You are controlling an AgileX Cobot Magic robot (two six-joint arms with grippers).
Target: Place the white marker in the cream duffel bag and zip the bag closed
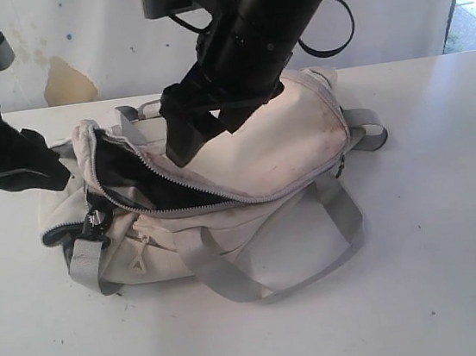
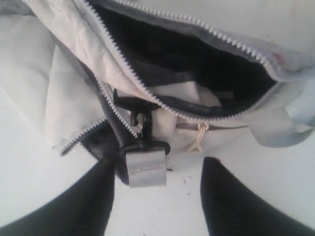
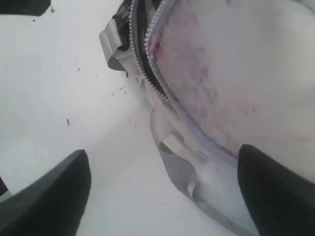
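Observation:
The cream duffel bag (image 1: 278, 151) lies on the white table (image 1: 441, 275) with its main zipper (image 1: 160, 180) parted at the left end, showing a dark inside (image 2: 197, 64). No white marker shows in any view. My left gripper (image 1: 42, 172) hovers open by the bag's left end. In the left wrist view the left gripper (image 2: 160, 196) has nothing between its fingers (image 2: 231, 201), and the grey strap end with its black clip (image 2: 145, 164) lies just ahead. My right gripper (image 1: 187, 149) reaches down over the bag. It (image 3: 165, 196) is open and empty above a grey handle (image 3: 182, 172).
Grey webbing handles (image 1: 339, 226) loop out onto the table in front of the bag, and a strap tab (image 1: 370, 131) sticks out at its right end. A small side pocket zip pull (image 2: 198, 140) hangs below the opening. A wall (image 1: 77, 67) stands behind the table.

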